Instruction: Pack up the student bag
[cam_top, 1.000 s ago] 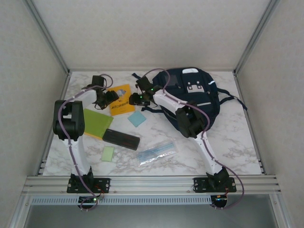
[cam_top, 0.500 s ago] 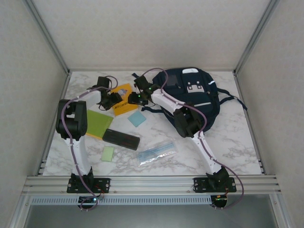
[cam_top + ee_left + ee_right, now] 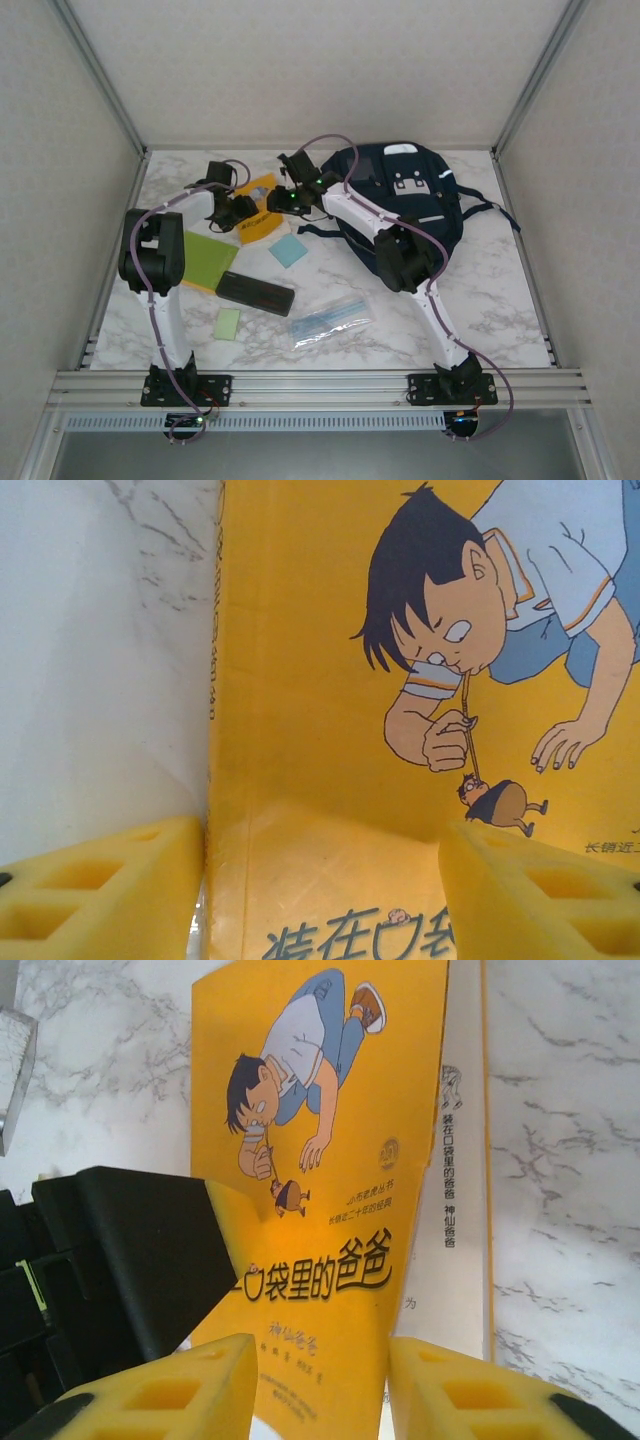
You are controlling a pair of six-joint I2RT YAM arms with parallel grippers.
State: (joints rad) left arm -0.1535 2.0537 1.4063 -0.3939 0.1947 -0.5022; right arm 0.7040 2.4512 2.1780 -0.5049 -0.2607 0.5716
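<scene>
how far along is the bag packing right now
Done: nothing visibly packed; the student bag lies at the back right. In hand: left gripper and right gripper, both open, meet at the yellow book, not yet gripped. Left: the book plus green notebook, black case, blue pad, light green pad and clear pouch, all on the table.

A yellow picture book (image 3: 330,1110) lies on the marble worktop (image 3: 570,1110). The right gripper (image 3: 325,1375) hangs parted over its lower edge, and the black left gripper (image 3: 225,1250) overlaps its left side.
</scene>
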